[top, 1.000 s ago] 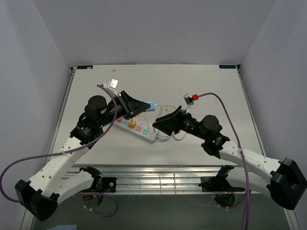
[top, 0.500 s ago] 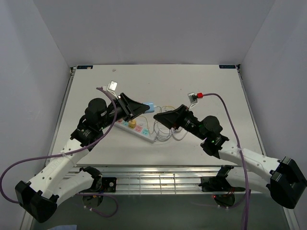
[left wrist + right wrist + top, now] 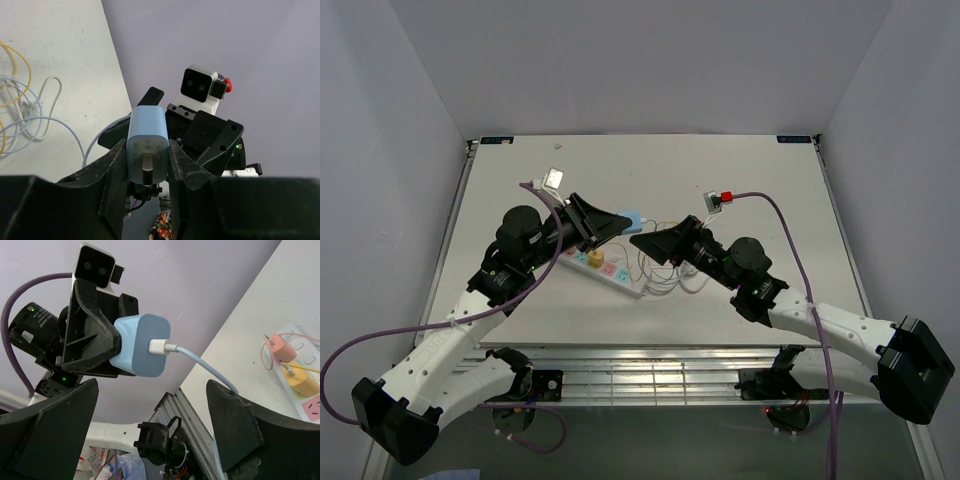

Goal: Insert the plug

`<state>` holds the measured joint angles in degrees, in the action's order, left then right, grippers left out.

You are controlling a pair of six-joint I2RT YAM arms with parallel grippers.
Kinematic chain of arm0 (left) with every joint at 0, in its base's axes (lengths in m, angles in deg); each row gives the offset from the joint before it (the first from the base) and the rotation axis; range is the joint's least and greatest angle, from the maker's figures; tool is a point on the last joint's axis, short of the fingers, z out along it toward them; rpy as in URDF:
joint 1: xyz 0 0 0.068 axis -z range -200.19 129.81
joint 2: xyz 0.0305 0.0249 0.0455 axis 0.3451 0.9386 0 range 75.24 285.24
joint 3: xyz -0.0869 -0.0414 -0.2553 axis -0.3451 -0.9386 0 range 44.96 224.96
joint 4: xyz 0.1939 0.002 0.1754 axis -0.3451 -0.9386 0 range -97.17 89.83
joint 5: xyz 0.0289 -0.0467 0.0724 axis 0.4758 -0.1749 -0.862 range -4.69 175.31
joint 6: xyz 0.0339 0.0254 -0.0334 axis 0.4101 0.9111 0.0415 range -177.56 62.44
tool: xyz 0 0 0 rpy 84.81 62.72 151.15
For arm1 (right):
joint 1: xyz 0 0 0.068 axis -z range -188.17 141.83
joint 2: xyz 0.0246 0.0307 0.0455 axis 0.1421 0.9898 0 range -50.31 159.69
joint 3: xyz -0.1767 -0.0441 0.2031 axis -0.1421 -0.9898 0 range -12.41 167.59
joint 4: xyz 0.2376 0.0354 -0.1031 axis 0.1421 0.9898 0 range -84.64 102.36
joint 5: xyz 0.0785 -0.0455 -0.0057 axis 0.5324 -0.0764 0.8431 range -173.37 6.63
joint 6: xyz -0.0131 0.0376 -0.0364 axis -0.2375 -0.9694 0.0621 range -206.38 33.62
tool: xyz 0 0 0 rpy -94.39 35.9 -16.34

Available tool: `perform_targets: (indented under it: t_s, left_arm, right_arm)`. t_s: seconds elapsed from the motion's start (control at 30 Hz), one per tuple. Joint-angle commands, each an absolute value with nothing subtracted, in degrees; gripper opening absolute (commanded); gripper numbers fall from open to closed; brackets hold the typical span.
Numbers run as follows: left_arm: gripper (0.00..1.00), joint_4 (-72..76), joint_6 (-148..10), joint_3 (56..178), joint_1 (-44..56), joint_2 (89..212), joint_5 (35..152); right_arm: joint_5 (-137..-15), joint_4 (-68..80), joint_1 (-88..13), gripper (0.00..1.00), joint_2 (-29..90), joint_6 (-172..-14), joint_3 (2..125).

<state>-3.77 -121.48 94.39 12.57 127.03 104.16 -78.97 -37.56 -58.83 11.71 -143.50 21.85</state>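
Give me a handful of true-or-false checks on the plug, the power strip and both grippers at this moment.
1. The left gripper clamps a light blue plug. True.
2. That plug sits in the power strip. False: it is held in the air, off the strip.
3. The right gripper is shut on the cable. False: it is open and holds nothing.
4. The cable is connected to the blue plug. True.
5. The strip has no plugs in it. False: a pink plug and a yellow plug are in it.

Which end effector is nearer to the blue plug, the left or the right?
Left. The left end effector grips the blue plug between its fingers. The right end effector is open and faces the plug from close by, without touching it.
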Motion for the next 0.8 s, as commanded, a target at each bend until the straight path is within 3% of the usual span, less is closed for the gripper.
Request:
perform_targets:
  t_s: [0.0,0.1,0.27,0.77]
  left_arm:
    - [0.0,-1.23,-121.63,94.44,12.68,124.9,105.08]
    - [0.0,-1.32,-121.81,94.18,12.68,124.11,105.08]
    - [0.0,-1.32,-122.51,93.74,12.68,123.58,105.44]
    - [0.0,-0.61,-122.6,93.12,12.95,124.46,106.67]
  right_arm:
    - [-83.1,-44.82,-59.06,0.94,11.74,-143.77,23.71]
    - [-83.2,-47.46,-59.15,1.0,12.36,-143.86,23.62]
    - [-83.11,-51.15,-59.15,0.83,14.2,-145.35,23.88]
    - [-82.41,-56.51,-59.5,0.56,17.81,-146.5,25.47]
